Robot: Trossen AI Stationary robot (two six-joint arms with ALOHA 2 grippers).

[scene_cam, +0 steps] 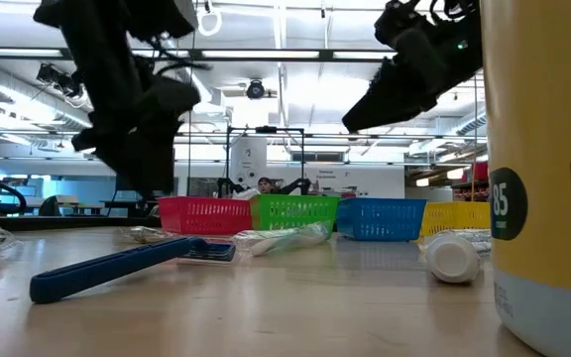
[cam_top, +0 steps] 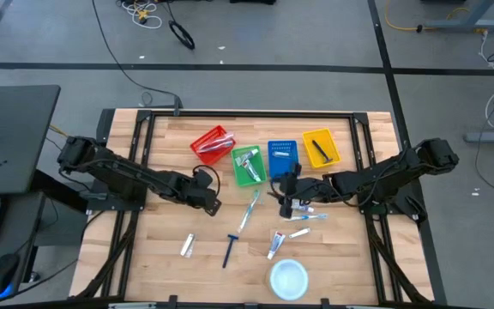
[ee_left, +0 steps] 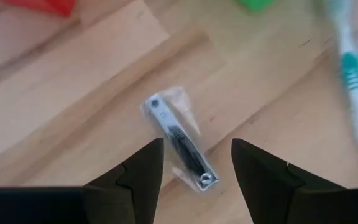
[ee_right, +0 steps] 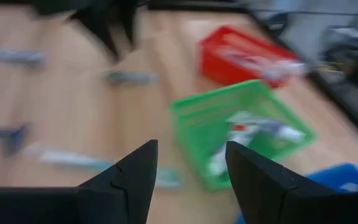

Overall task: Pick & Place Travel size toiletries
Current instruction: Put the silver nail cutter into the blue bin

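Wrapped nail clipper [ee_left: 179,142] under spread, empty left gripper [ee_left: 194,163]: pre-grasp; next descend, close. Right gripper [ee_right: 188,163] parted, empty.

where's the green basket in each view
high view: the green basket sits second from the left in the row of four, between the red basket and the blue one.
low view: green basket mid-frame at the table's far side, right of the red basket.
left wrist view: only a green corner at the picture's upper edge, likely it.
right wrist view: green basket centre, holding toiletries.
shared landmark: the red basket next to it.
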